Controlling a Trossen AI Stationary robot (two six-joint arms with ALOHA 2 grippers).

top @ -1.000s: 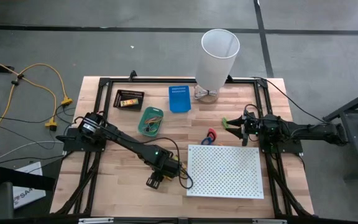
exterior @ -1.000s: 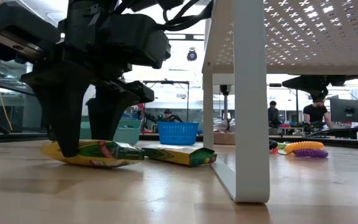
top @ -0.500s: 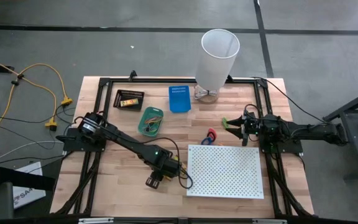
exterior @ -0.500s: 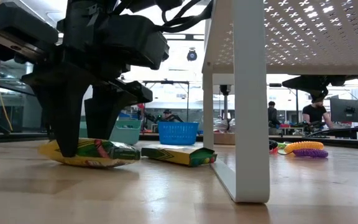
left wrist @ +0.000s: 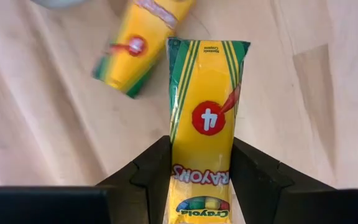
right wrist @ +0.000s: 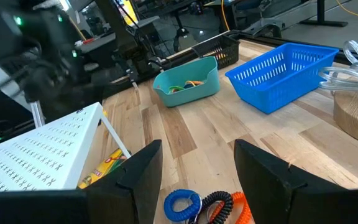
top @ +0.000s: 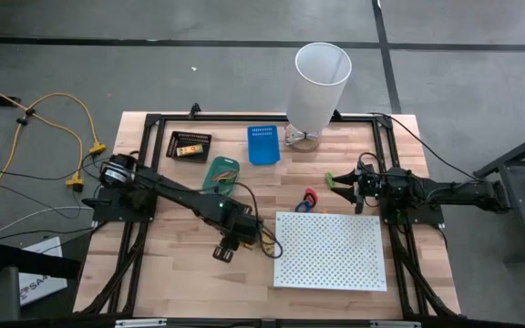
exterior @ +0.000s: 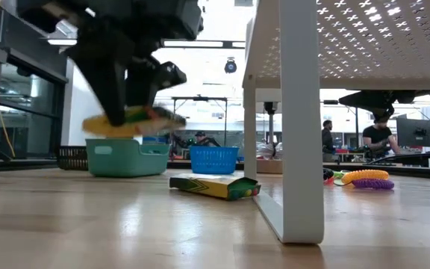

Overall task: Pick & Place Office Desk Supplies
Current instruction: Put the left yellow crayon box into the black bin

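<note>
My left gripper [top: 225, 250] is shut on a yellow-and-green crayon pack [left wrist: 204, 118] and holds it above the table near the white board's left edge; in the low view the pack [exterior: 129, 122] hangs in the air. A second crayon pack [exterior: 215, 185] lies flat on the wood below it [left wrist: 138, 46]. At the table's right side my right gripper [top: 337, 180] waits open, with nothing between its fingers [right wrist: 197, 168]. My left gripper pinches the crayon pack between its two fingers by the two long edges [left wrist: 174, 171], near one end. The fingers come steeply from above and lie across the pack. The pack is lifted clear of the table and lies about level [exterior: 129, 122].
A white perforated board [top: 329, 251] on legs stands at the near right. A green bin [top: 221, 177], a blue basket [top: 262, 144] and a black tray [top: 190, 146] sit toward the far side, with a tall white bin [top: 320, 82] behind. Coiled loops [top: 308, 199] lie by the board.
My left gripper has gone up and a little toward the far edge with the crayon pack, which was lying on the table and now hangs clear of it. The second pack has stayed where it was.
</note>
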